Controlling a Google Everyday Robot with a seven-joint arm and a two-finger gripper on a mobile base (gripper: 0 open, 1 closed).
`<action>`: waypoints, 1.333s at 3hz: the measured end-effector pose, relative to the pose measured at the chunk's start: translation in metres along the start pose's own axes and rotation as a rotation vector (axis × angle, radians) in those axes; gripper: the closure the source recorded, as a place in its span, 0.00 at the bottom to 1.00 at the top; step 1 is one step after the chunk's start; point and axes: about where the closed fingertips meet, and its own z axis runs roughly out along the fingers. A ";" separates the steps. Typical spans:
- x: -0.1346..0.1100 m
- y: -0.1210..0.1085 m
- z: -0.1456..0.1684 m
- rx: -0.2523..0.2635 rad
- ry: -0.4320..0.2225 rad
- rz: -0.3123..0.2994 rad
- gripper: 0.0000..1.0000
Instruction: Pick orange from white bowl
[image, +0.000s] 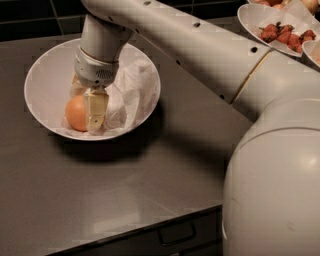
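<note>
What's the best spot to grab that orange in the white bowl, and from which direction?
Across its round middle, coming straight down from above: the orange lies low in the white bowl, whose sloping wall and crumpled paper would block a sideways approach. The gripper is down in the bowl, right at the orange.

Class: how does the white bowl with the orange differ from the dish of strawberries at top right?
The white bowl holds one orange and crumpled paper; the strawberry dish holds several red strawberries. The white bowl lies inside the picture; the strawberry dish is cut by its edge. The hand is down in the white bowl beside the orange; nothing reaches into the strawberry dish. Both are white.
</note>
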 end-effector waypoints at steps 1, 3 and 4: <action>0.001 -0.002 0.002 -0.007 0.001 0.001 0.28; 0.001 -0.002 0.003 -0.009 0.001 0.001 0.50; 0.001 -0.002 0.003 -0.009 0.001 0.001 0.74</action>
